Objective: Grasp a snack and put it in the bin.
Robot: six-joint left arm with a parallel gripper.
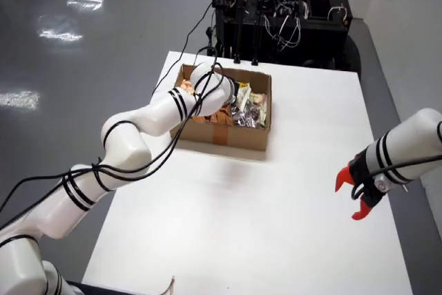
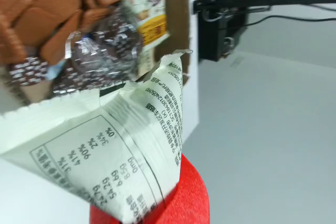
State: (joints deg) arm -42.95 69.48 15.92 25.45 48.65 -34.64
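Observation:
A brown cardboard box (image 1: 238, 139) full of snacks stands at the far side of the white table (image 1: 276, 226). My working arm reaches in from the left of the overhead view, with its gripper (image 1: 233, 93) over the box and mostly hidden by the wrist. In the wrist view, a red finger (image 2: 186, 198) pinches a white snack packet (image 2: 121, 145) printed with a nutrition table. The packet hangs over the box's edge. Behind it lie orange packets (image 2: 47, 9) and silvery foil packets (image 2: 100, 45).
A second white arm with an open red gripper (image 1: 356, 195) hangs above the table's right edge. A black equipment rack (image 1: 276, 12) with cables stands behind the table. Grey floor surrounds the table.

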